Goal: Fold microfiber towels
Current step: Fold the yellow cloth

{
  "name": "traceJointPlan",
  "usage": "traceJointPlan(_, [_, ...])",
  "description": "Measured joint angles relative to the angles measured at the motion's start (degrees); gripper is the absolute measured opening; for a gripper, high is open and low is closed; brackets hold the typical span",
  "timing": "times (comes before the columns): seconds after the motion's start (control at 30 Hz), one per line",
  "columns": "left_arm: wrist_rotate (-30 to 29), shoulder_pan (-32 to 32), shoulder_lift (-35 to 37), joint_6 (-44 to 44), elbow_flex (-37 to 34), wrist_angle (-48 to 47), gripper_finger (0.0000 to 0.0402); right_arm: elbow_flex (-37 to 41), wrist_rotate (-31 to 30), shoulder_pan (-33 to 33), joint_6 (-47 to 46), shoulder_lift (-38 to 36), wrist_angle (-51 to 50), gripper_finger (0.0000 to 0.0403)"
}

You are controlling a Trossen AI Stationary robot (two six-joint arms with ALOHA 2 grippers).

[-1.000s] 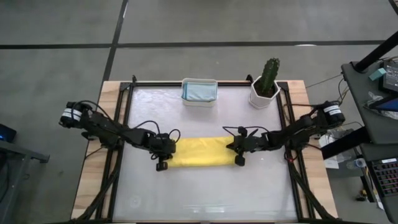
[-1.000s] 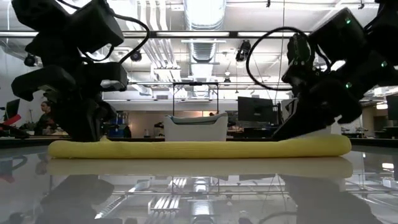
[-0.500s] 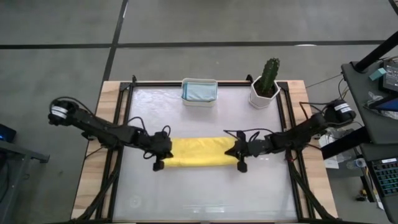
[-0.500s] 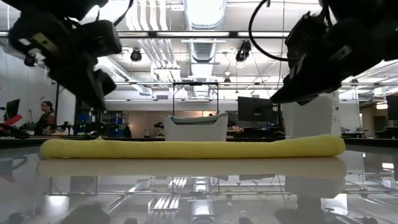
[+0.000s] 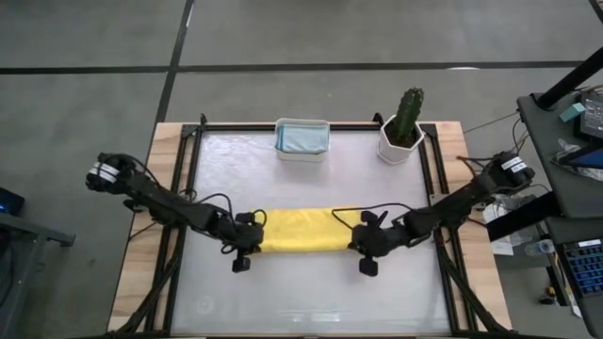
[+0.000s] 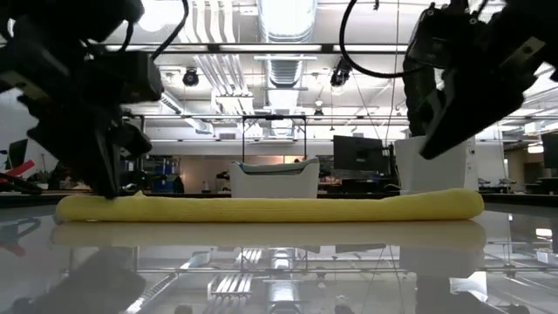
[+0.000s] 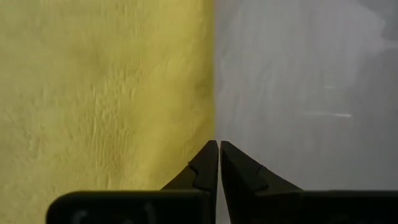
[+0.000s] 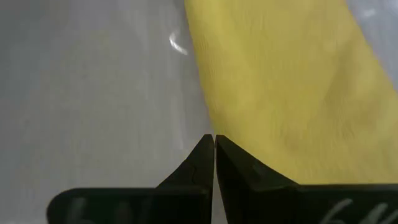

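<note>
The yellow towel [image 5: 300,231] lies folded into a long flat strip across the middle of the worktop [image 5: 311,292]. The left gripper [image 5: 244,252] is at the strip's left end, its fingers [image 7: 208,163] clenched together with nothing between them, the tips right at the towel's edge. The right gripper [image 5: 366,255] is at the right end, also clenched and empty, tips beside the cloth's border. A pale blue-grey towel [image 5: 301,137] sits in the white tub [image 5: 301,153] at the far edge, near a potted cactus [image 5: 405,122]
</note>
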State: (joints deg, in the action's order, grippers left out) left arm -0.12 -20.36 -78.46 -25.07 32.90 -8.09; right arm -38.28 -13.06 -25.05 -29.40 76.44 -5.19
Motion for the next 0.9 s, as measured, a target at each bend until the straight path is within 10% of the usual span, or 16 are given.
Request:
traceJointPlan(0.17, [-0.06, 0.00, -3.38, -0.17, -0.51, -0.03, 0.0003, -4.56, -0.32, -0.91, -2.60, 0.39, -12.63, 0.0009])
traceJointPlan(0.9, [-0.35, 0.00, -4.56, 0.40, -0.47, 0.05, 0.0003, 2.77, -2.28, -0.95, -8.19, 2.35, -8.30, 0.0009])
